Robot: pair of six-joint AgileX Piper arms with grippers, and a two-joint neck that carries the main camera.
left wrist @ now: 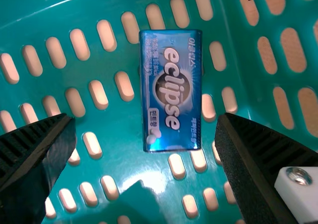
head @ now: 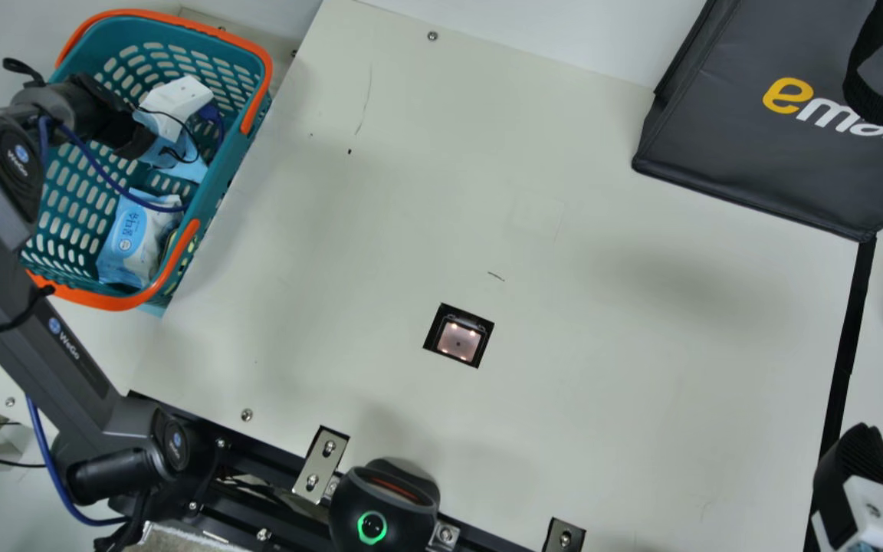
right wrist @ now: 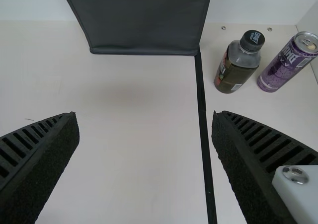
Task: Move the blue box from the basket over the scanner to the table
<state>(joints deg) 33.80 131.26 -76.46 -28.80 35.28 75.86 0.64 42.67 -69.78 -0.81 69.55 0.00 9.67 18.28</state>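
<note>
In the basket (head: 231, 165) at far left lies the blue box (left wrist: 171, 45), probably light, stiff and slippery, which the left gripper (left wrist: 146, 118), opened wide, should grasp by its long sides.

Brand lettering on blue box (left wrist: 171, 92), dark bag (head: 725, 146), left arm (head: 66, 341)

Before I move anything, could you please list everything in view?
Blue box: one, blue, in basket.
Basket: one, teal and orange, far left.
Wipes pack: one, pale blue and white, in basket.
Scanner window: one, black, in table.
Green-ringed device: one, black, near edge.
Bag: one, dark grey, far right.
Bottle: one, dark, right.
Can: one, purple, beside bottle.
Table: one, cream, beneath.
Strip: one, black, right.
Left hand: one, black, open, over basket.
Right hand: one, black, open, above table.
</note>
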